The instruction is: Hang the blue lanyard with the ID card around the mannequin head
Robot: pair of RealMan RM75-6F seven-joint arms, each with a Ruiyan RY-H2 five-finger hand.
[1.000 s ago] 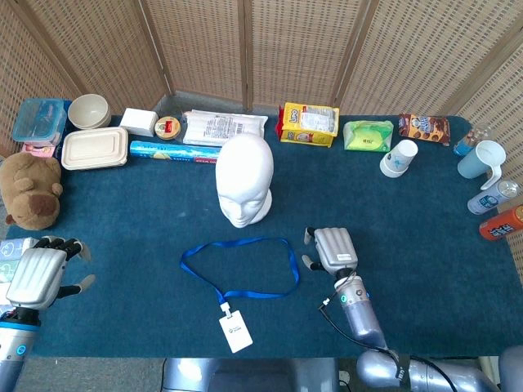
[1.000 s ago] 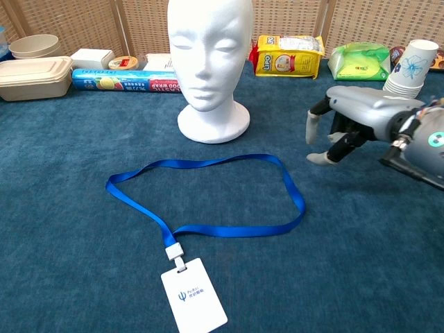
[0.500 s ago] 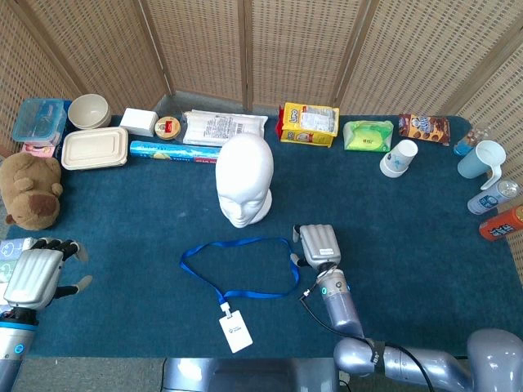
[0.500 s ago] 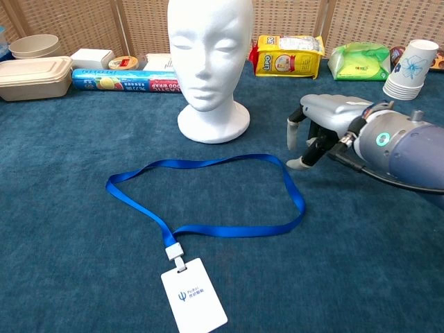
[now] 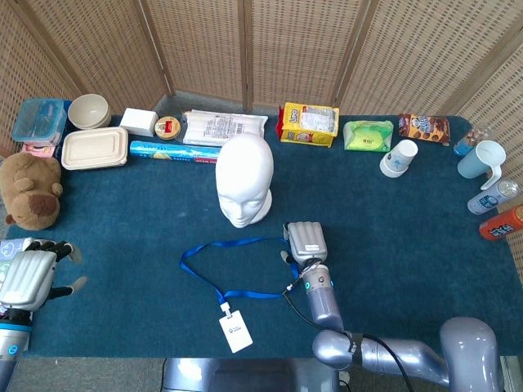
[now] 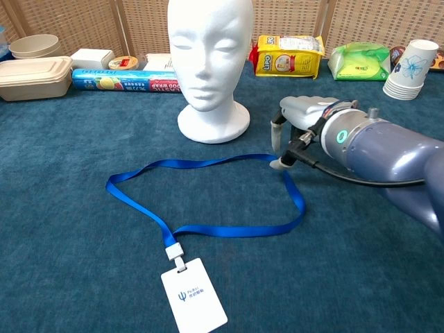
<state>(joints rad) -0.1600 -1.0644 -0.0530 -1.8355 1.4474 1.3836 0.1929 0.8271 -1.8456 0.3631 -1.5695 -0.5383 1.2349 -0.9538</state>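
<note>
Nearest us, the ID card [image 6: 193, 296] lies flat on the blue cloth [image 6: 62, 263], its blue lanyard [image 6: 208, 195] looped out beyond it. Our right hand [image 6: 295, 128], fingers curled, touches the loop's right end. Our left hand [image 5: 29, 276] hovers spread, far left. Farther back stands the mannequin head [image 6: 210, 66].

Right hand [image 6: 295, 125] hangs palm-down, fingers drooping — left hand [image 5: 31, 273] rests open.
</note>
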